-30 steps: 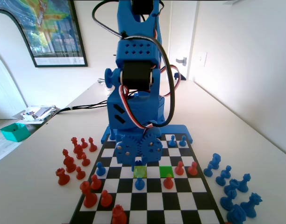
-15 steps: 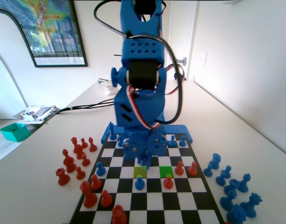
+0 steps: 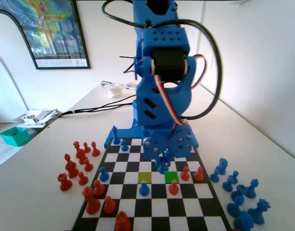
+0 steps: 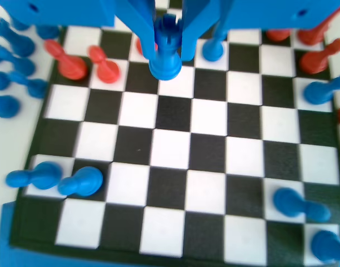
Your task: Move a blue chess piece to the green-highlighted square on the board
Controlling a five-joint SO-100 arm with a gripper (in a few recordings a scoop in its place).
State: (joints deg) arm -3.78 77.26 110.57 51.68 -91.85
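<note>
From my remote station, the wrist view showed the gripper clamped on the blue chess piece, its notched crown between the jaws and its round base above the board. Red pawns stood to its left, and two blue pawns lay toward the lower left.

Black-and-white chequered board, bright green square, blue piece.

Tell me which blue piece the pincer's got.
The blue chess piece with the notched crown top, clamped in the pincer above the board. The round-headed blue pawns stand free on their squares.
</note>
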